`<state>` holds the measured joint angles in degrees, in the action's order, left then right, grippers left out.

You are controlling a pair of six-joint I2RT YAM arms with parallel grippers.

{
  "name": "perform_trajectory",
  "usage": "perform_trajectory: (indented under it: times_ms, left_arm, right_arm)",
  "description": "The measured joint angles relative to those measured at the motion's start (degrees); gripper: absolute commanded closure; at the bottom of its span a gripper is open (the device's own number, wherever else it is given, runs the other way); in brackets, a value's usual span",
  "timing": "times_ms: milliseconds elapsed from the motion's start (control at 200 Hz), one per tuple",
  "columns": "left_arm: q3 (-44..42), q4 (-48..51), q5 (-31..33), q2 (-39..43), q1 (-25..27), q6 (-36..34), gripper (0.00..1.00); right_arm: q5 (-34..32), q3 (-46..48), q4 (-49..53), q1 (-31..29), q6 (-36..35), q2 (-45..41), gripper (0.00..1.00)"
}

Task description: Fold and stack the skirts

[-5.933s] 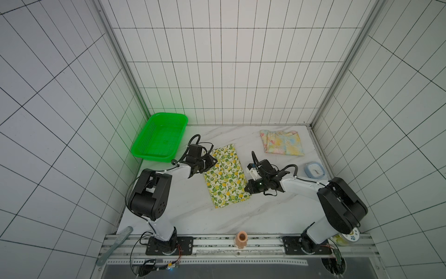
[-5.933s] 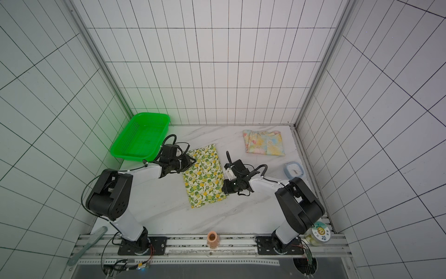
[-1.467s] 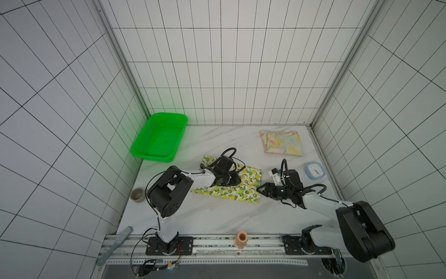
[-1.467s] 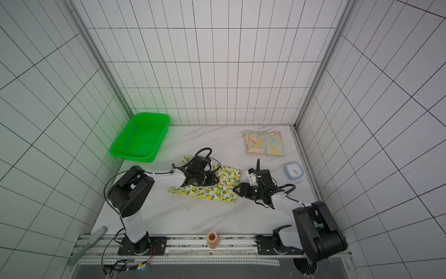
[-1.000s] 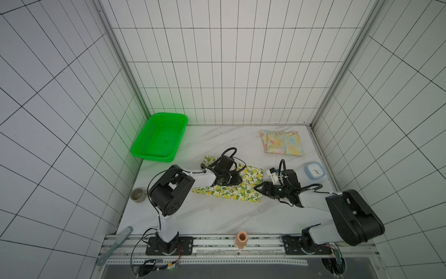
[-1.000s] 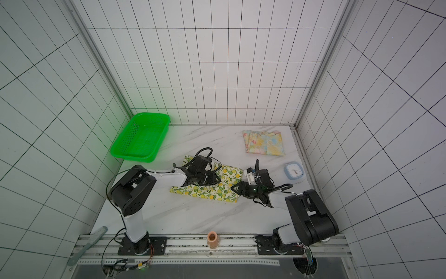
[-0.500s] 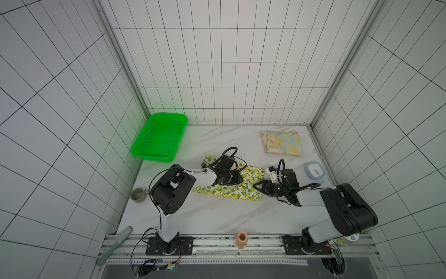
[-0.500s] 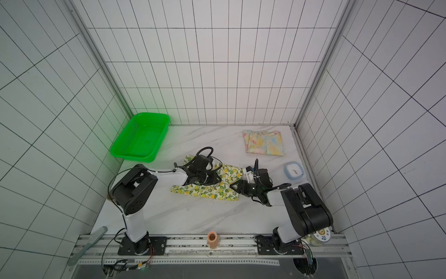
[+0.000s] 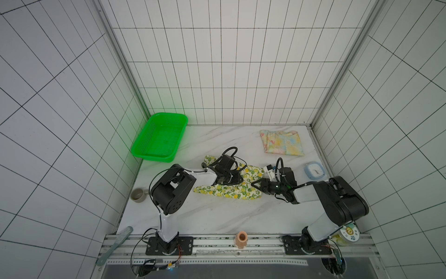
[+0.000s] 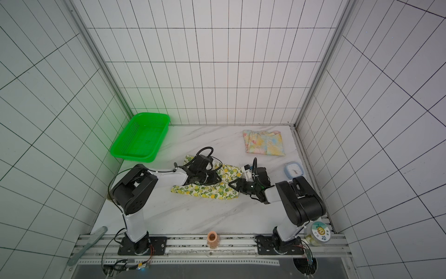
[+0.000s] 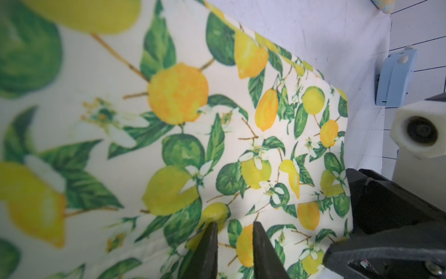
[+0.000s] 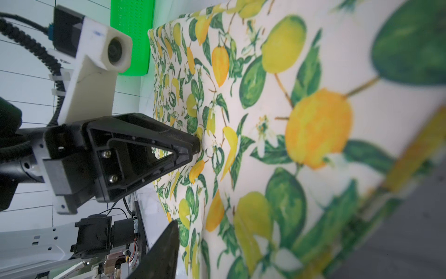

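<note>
1. Landmark: the green basket (image 9: 154, 156) stands at a back corner of the table (image 9: 217, 217).
2. The lemon skirt (image 9: 226, 193) lies near the basket, off its front corner toward mid-table. It is an uneven, slanted shape, with one corner poking back toward the basket. Judged partly folded and not yet squared.
3. The pastel skirt (image 9: 282, 143) lies folded flat, well apart from the basket, across the table along the same back wall. Judged parked there to keep the working area free and to serve as the base of the stack.
4. The left claw (image 11: 234, 224) has its tips down on the lemon skirt just past its middle, on the half away from the basket. The jaws stand narrowly apart with print showing between them. I cannot tell whether they pinch a fold or merely pin the cloth. Either way, it is judged to be anchoring the cloth.
5. The right claw (image 9: 254, 186) sits at the skirt's edge farthest from the basket. In the wrist view only one finger shows and cloth fills much of the rest, so I cannot tell if it grips the hem.
6. Stacking is not yet done.
</note>
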<state>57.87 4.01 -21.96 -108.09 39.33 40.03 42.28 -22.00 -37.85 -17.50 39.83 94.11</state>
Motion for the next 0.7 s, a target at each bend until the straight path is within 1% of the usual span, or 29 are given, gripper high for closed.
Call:
perform_trajectory:
  times_ms: [40,75,190,305,425,575,700]
  left_arm:
    - [0.00,0.00,0.00,0.00,0.00,0.02,0.73]
    - [0.00,0.00,0.00,0.00,0.00,0.02,0.73]
    - [0.09,0.09,0.02,0.00,0.00,0.02,0.73]
    - [0.24,0.31,-0.02,0.02,-0.24,0.02,0.73]
    - [0.33,1.07,-0.24,0.52,-1.62,0.09,0.73]
    - [-0.61,1.79,-0.26,3.89,-6.97,0.07,0.73]
    - [-3.50,1.79,-0.28,8.28,-11.54,-0.15,0.73]
  right_arm:
    - [-0.07,-0.11,0.02,0.00,0.07,0.35,0.67]
    - [-0.07,-0.13,0.15,0.00,0.13,0.50,0.69]
    - [-0.70,-0.13,1.60,0.00,0.72,0.52,1.00]
    - [-1.40,-0.35,5.64,0.00,-0.31,-0.81,1.00]
    - [-3.28,-3.02,15.50,0.02,-4.15,-4.66,1.00]
    - [-7.87,-11.50,32.30,0.61,-11.76,-8.17,1.00]
    - [-12.46,-20.65,45.62,1.18,-17.51,-8.61,1.00]
